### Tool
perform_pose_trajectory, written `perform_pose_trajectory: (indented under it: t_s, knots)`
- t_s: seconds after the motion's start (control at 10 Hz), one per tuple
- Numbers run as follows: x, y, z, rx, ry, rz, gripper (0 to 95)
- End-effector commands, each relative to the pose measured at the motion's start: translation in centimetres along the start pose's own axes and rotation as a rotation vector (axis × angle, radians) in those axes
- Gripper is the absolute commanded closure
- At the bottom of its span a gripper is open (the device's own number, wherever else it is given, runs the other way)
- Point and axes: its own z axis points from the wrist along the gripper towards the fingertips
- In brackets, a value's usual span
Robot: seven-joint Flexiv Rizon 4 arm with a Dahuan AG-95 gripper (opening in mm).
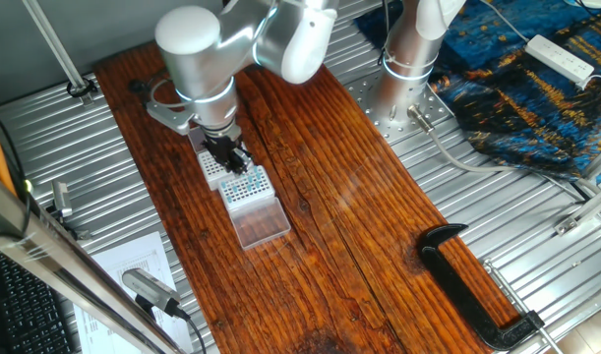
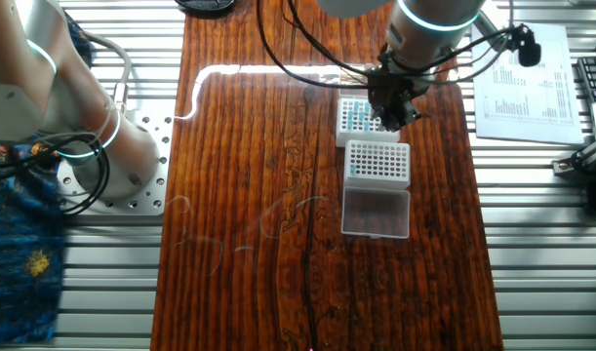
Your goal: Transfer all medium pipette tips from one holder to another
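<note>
A glossy, dark reddish-brown wooden tabletop [image 2: 278, 146] with strong grain sits on ribbed, matt silver metal decking [image 1: 448, 167]. The robot arm [image 1: 197, 49] has a smooth, satin grey metal casing. Two white plastic tip racks [image 2: 377, 161] hold tiny teal-blue plastic pipette tips [image 1: 247, 184]; beside them lies a clear, shiny plastic lid [image 2: 376, 213]. A matt black metal clamp [image 1: 467, 285] rests on the patterned blue cloth's side of the tabletop, across from printed white paper [image 2: 522, 83].

Silver-grey Flexiv arm [image 1: 197, 59] w/ fat rounded cylindrical links, smooth matte metal, white shell segments nr the elbow. Thin teal ring at the base joint [image 1: 410, 69]. Small black two-finger gripper [image 1: 227, 154] on a grey flange plate; black cables run along the wrist [image 2: 429, 39].
</note>
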Motion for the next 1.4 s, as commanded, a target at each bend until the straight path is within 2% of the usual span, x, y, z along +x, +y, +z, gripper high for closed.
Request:
perform_pose_trajectory:
  t_s: [0.1,0.6,1.4]
  knots:
    - [0.2,0.1,0.2,0.0,-0.002,-0.002,76.0]
    - [0.6,0.5,0.4,-0.002,0.002,-0.003,76.0]
    - [0.8,0.6,1.2,0.014,0.006,0.008,76.0]
